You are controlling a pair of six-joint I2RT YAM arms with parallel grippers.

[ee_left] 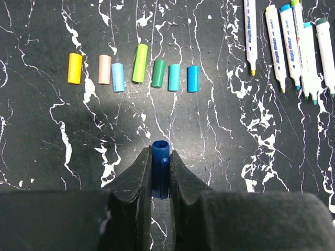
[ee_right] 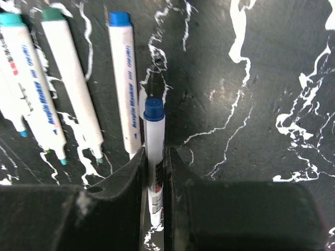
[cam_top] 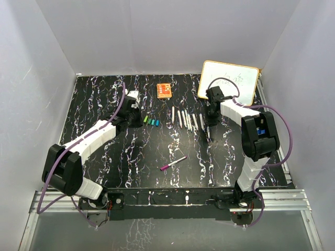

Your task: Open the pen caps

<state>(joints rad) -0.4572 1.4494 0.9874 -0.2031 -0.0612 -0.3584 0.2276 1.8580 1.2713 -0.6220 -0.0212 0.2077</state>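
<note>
My left gripper (ee_left: 160,161) is shut on a dark blue pen cap (ee_left: 160,150), its open end sticking out past the fingertips. Beyond it a row of several loose caps lies on the table, from yellow (ee_left: 75,68) through lime green (ee_left: 140,63) to blue (ee_left: 193,78). My right gripper (ee_right: 155,154) is shut on a white pen (ee_right: 154,130) with a blue end, held just above the table. Several uncapped white pens (ee_right: 125,83) lie to its left. From above, the caps (cam_top: 151,122) and pens (cam_top: 184,118) sit between the left gripper (cam_top: 137,119) and right gripper (cam_top: 208,125).
A single pen with a magenta cap (cam_top: 173,163) lies alone nearer the arm bases. An orange square block (cam_top: 164,90) sits at the back centre. A white whiteboard (cam_top: 229,79) leans at the back right, close behind the right arm. White walls enclose the black marbled table (cam_top: 104,157).
</note>
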